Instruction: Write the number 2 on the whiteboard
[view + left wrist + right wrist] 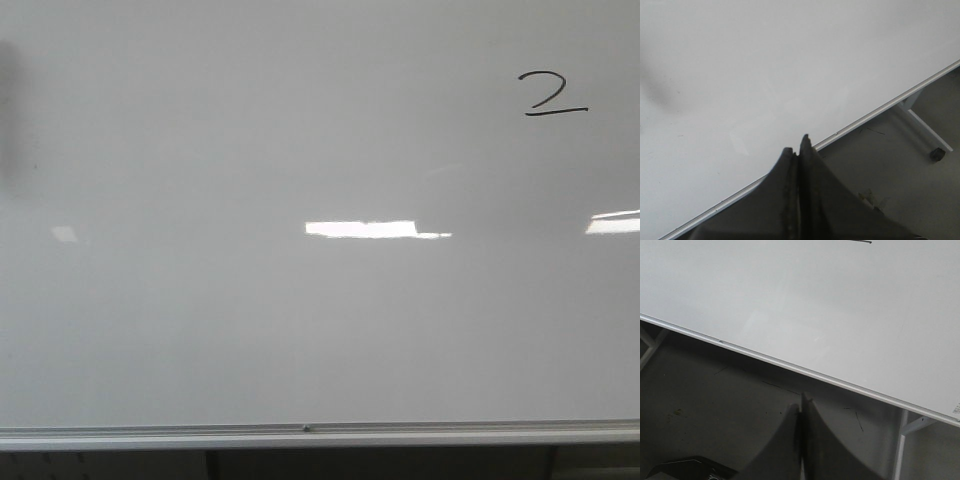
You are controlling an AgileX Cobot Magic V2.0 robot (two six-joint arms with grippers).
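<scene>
The whiteboard [250,150] is pale grey-white and glossy and fills nearly the whole front view, with a silver rail [306,431] along its lower edge. A small black number 2 [552,94] is written near its upper right. The board also shows in the left wrist view [765,70] and the right wrist view [830,305], where only the end of a black stroke [860,241] shows at the picture's edge. My left gripper [798,145] is shut and empty, its tips over the board's rail. My right gripper [801,402] is shut and empty, below the rail. Neither gripper shows in the front view.
Bright rectangular light reflections [362,229] lie on the board. A dark shadow [12,110] falls at its far left. Under the board is dark grey floor [715,405], a white stand leg with a black caster [937,153] and another white leg [900,450].
</scene>
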